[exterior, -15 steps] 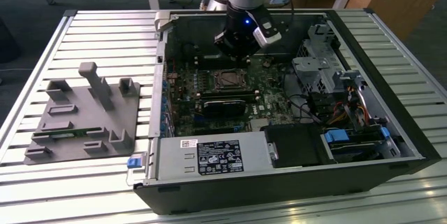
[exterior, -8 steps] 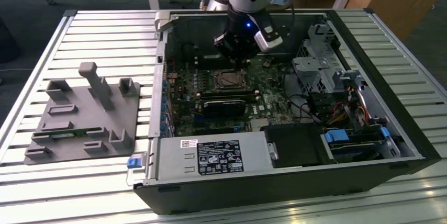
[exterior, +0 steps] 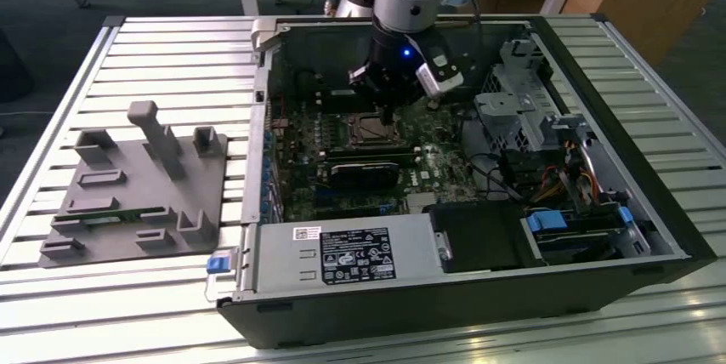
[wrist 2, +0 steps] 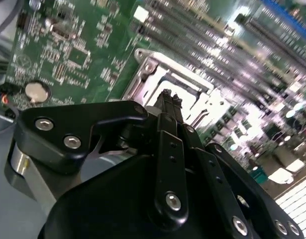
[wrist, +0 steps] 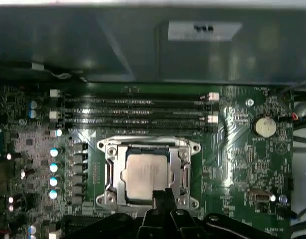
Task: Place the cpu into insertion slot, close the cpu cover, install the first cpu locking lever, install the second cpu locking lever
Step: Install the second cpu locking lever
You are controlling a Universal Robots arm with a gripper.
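The cpu [wrist: 145, 172] lies flat in the insertion slot [wrist: 104, 148] on the green board, its silver-grey top facing up. The cpu cover [wrist: 114, 172] lies down around it as a metal frame, with the chip showing through the cut-out. My gripper [wrist: 162, 195] hangs just above the socket's edge, and its black fingers [wrist 2: 167, 102] are shut together with nothing between them. In the exterior view the gripper [exterior: 389, 109] reaches down into the open computer case over the socket [exterior: 369, 130]. The locking levers lie down along the cover's sides.
Memory slots [wrist: 138, 112] run beside the socket, and a coin battery [wrist: 264, 127] sits further along. A black graphics card [exterior: 363, 170] lies just in front of the socket. Drive bays [exterior: 533, 117] and cables fill the case at the exterior view's right. A grey fixture plate [exterior: 136, 194] sits on the table.
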